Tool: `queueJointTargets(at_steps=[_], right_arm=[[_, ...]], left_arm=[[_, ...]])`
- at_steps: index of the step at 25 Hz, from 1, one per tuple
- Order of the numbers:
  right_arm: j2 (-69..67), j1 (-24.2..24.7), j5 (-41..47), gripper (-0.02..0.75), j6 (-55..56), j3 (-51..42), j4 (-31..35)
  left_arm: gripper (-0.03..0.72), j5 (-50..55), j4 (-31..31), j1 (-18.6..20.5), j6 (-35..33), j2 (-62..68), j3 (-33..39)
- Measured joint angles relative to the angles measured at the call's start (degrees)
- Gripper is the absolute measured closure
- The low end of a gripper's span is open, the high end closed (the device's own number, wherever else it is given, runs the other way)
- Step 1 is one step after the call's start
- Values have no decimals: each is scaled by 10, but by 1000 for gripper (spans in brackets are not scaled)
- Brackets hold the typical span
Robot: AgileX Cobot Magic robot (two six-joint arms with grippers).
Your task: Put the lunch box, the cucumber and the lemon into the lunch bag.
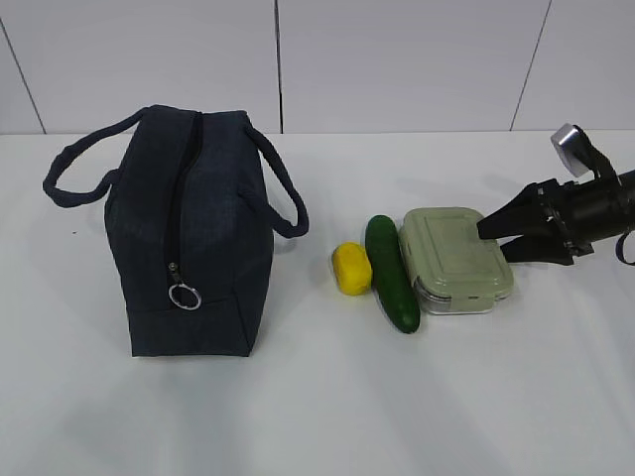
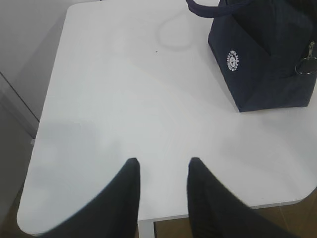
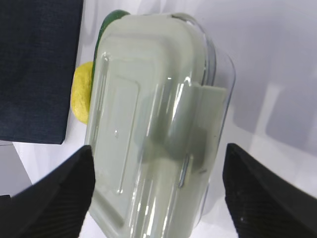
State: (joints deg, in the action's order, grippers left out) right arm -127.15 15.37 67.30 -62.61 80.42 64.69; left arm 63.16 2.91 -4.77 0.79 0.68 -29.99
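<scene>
Right gripper [image 1: 493, 236] lined up on the lunch box [image 1: 454, 260]

Arm reaches in slanting down from the right, jaws spread wide on either side of the box's right end, not clamped. Cucumber [image 1: 390, 272] and lemon [image 1: 351, 268] sit just left; lunch bag [image 1: 190, 233] stands zipped, far left. Left gripper [image 2: 162, 168] hovers part open over bare surface [image 2: 124, 89].

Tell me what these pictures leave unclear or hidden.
- Lunch bag interior: exterior view, hidden behind its closed zipper.
- Cucumber: right wrist view, mostly behind the lunch box.
- Left gripper: absent from the exterior view.
- Bag logo: left wrist view, too small to read.
</scene>
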Motion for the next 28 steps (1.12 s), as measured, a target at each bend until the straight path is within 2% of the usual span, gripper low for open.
queueJointTargets(at_steps=[12, 21, 28], right_arm=[[-32, 0, -1, 138, 8, 9, -1], [-32, -27, -1, 138, 8, 9, 0], [-32, -28, -1, 139, 8, 9, 0]], left_arm=[[453, 0, 0, 0, 0, 0, 0], [453, 0, 0, 0, 0, 0, 0], [453, 0, 0, 0, 0, 0, 0]])
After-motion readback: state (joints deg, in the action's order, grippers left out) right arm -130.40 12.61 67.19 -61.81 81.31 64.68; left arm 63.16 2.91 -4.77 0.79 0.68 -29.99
